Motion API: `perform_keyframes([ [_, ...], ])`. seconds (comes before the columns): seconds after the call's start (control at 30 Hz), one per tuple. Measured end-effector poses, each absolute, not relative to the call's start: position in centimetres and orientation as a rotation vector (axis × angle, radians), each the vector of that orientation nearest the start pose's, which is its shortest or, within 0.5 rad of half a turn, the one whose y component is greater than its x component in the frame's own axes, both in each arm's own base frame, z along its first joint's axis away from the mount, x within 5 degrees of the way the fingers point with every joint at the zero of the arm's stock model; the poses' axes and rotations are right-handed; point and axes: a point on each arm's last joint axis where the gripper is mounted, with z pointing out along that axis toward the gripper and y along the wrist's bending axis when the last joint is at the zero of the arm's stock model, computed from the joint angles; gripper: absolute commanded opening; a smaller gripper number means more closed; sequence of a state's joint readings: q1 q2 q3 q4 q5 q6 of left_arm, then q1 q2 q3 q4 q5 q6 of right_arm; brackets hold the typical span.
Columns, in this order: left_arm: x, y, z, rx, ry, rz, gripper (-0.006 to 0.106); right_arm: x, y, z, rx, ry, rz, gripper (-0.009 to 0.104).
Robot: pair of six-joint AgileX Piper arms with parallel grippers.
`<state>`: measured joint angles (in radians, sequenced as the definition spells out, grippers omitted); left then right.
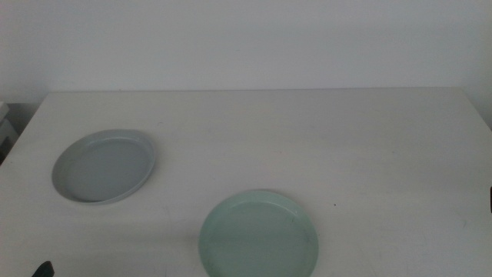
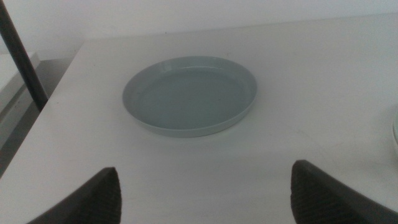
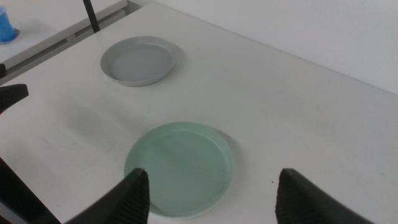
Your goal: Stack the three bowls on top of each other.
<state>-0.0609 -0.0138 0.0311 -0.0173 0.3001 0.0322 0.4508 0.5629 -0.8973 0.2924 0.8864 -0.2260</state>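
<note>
The grey-blue bowl (image 1: 104, 165) sits at the table's left; it also shows in the left wrist view (image 2: 189, 96) and the right wrist view (image 3: 138, 60). The pale mint green bowl (image 1: 259, 235) sits at the front centre, apart from it, and shows in the right wrist view (image 3: 180, 168). The cream-white bowl is out of view. My left gripper (image 2: 205, 171) is open and empty, short of the grey-blue bowl; only its tip shows at the bottom left of the middle view (image 1: 42, 269). My right gripper (image 3: 212, 174) is open and empty high up, to the right of the mint bowl and short of it.
The white table (image 1: 323, 146) runs back to a white wall. Off its left edge stand a black pole (image 3: 90, 15) and a lower shelf holding a blue cup (image 3: 5, 25). A dark part of the left arm (image 3: 12, 96) shows in the right wrist view.
</note>
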Motion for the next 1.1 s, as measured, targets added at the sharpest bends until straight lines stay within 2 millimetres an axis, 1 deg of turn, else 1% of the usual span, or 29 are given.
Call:
perform_keyframes([
  [0.1, 5.4, -0.2, 17.6, 0.078, 1.799, -0.004, 0.105, 6.5, 5.4, 39.1, -0.632, 1.936, 0.488, 0.052],
  [0.33, 5.4, 0.3, 17.6, 0.028, 1.8, 0.099, 0.105, 6.5, 5.4, 39.1, -0.632, 1.936, 0.488, 0.052],
  [0.43, 5.6, 0.6, 17.8, -0.056, 1.828, 0.088, 0.105, 6.5, 5.4, 39.1, -0.632, 1.936, 0.488, 0.052],
  [0.53, 6.3, 0.7, 19.5, -0.146, 1.88, 0.045, 0.105, 6.5, 5.4, 39.1, -0.632, 1.936, 0.488, 0.052],
  [0.57, 6.8, 0.8, 20.5, -0.173, 1.9, 0.028, 0.105, 6.5, 5.4, 39.1, -0.632, 1.936, 0.488, 0.052],
  [0.63, 8.1, 0.9, 22.7, -0.213, 1.945, -0.001, 0.105, 6.5, 5.4, 39.1, -0.632, 1.936, 0.488, 0.052],
  [0.73, 10.6, 1.1, 26.2, -0.236, 2.028, -0.022, 0.105, 6.5, 5.4, 39.1, -0.632, 1.935, 0.488, 0.052],
  [0.77, 11.4, 1.2, 27.1, -0.243, 2.059, -0.03, 0.105, 6.5, 5.4, 39.1, -0.632, 1.935, 0.488, 0.052],
  [0.87, 14.4, 1.5, 30.0, -0.251, 2.145, -0.039, 0.105, 6.5, 5.4, 39.1, -0.632, 1.935, 0.488, 0.052],
  [0.9, 15.6, 1.6, 30.9, -0.253, 2.176, -0.043, 0.105, 6.5, 5.4, 39.1, -0.632, 1.935, 0.488, 0.052],
  [0.93, 17.8, 1.8, 32.2, -0.261, 2.242, -0.054, 0.105, 6.5, 5.4, 39.1, -0.632, 1.935, 0.488, 0.052],
  [0.97, 19.0, 1.9, 33.2, -0.264, 2.265, -0.064, 0.105, 6.5, 5.4, 39.1, -0.632, 1.935, 0.488, 0.052],
  [1.0, 20.1, 2.0, 33.6, -0.271, 2.298, -0.077, 0.105, 6.5, 5.4, 39.1, -0.632, 1.935, 0.488, 0.052],
  [1.1, 22.9, 2.2, 33.9, -0.285, 2.376, -0.096, 0.105, 6.5, 5.4, 39.1, -0.632, 1.935, 0.488, 0.052],
])
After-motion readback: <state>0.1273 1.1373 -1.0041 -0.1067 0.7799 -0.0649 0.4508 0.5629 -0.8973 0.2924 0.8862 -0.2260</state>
